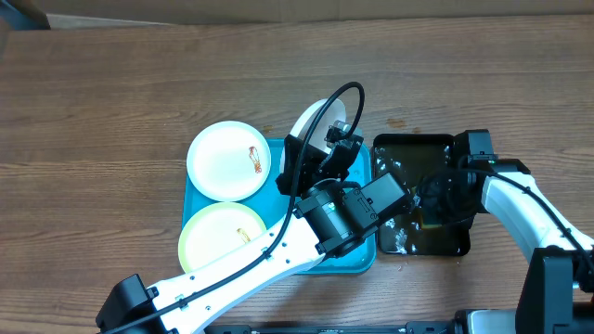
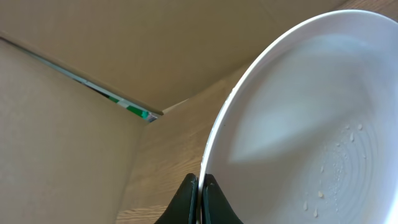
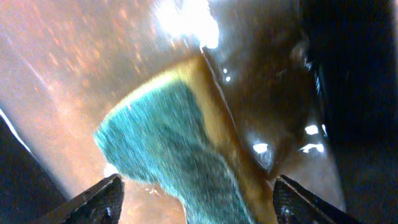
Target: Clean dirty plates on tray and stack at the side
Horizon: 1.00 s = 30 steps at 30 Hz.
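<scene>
My left gripper (image 2: 200,180) is shut on the rim of a white plate (image 2: 298,124), holding it up on edge above the turquoise tray (image 1: 362,263); water drops and crumbs cling to its face. From overhead that plate (image 1: 314,122) stands tilted at the tray's far side. A white plate (image 1: 227,160) with a red-orange smear and a pale yellow plate (image 1: 221,237) lie flat in the tray's left half. My right gripper (image 3: 198,179) is open, its fingers wide on either side of a green-and-yellow sponge (image 3: 168,149) lying in wet brown liquid.
A smaller black tray (image 1: 408,147) holding liquid and foam sits right of the turquoise tray, with my right gripper (image 1: 436,199) down inside it. My left arm (image 1: 278,260) crosses the tray's near edge. A cardboard wall stands beyond the table's far edge.
</scene>
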Each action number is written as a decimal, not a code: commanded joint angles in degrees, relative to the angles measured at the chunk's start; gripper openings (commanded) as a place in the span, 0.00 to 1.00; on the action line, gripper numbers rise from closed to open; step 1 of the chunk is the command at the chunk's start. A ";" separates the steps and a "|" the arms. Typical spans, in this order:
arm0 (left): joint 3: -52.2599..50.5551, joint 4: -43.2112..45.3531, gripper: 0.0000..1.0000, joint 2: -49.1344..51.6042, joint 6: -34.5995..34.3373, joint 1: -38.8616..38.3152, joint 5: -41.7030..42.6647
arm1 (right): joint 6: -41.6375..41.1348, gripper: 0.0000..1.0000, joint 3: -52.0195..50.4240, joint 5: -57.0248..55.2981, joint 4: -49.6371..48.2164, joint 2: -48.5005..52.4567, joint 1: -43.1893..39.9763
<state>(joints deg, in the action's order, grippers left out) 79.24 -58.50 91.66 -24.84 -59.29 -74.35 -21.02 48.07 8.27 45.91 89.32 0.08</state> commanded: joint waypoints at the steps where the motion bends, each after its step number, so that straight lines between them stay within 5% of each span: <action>1: 1.29 0.28 0.04 -0.81 -0.02 -0.37 -0.59 | 0.44 0.80 -1.22 -2.23 -2.71 0.17 -0.07; 4: 1.29 0.33 0.04 -0.81 -0.02 -0.35 -0.61 | 0.42 0.79 -2.05 -2.19 -3.89 0.17 -0.02; 8: 1.29 0.42 0.04 -0.81 -0.04 -0.35 -0.59 | 0.39 0.65 -2.05 -2.19 -3.74 0.17 -0.02; 18: 1.29 0.42 0.04 -0.81 -1.11 -0.35 -0.61 | 0.35 0.74 -4.04 -2.21 -5.68 0.22 -0.04; 19: 1.29 0.44 0.04 -0.81 -1.14 -0.35 -0.59 | 0.35 0.66 -4.63 -2.21 -6.40 0.22 -0.04; 21: 1.29 0.44 0.04 -0.81 -1.11 -0.35 -0.61 | 0.35 0.18 -5.44 -2.21 -7.39 0.22 -0.04; 22: 1.29 0.44 0.04 -0.81 -1.11 -0.33 -0.61 | 0.35 0.04 -5.49 -2.19 -7.58 0.22 -0.04; 24: 1.29 0.44 0.04 -0.81 -1.11 -0.26 -0.59 | 0.37 0.04 -5.16 -0.79 -8.35 0.20 -0.04; 25: 1.29 0.42 0.04 -0.81 -1.11 -0.26 -0.59 | 0.37 0.06 -4.85 -0.17 -8.41 0.20 -0.04; 27: 1.29 0.37 0.04 -0.81 -1.09 -0.26 -0.61 | 0.37 0.60 -3.76 0.85 -8.24 0.20 -0.04; 30: 1.29 0.24 0.04 -0.81 -1.09 -0.26 -0.59 | 0.39 0.83 -2.67 0.83 -7.26 0.20 -0.04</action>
<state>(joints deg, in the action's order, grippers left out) 79.24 -58.35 91.66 -24.88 -59.29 -74.17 -20.91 44.23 8.95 38.33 89.30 0.10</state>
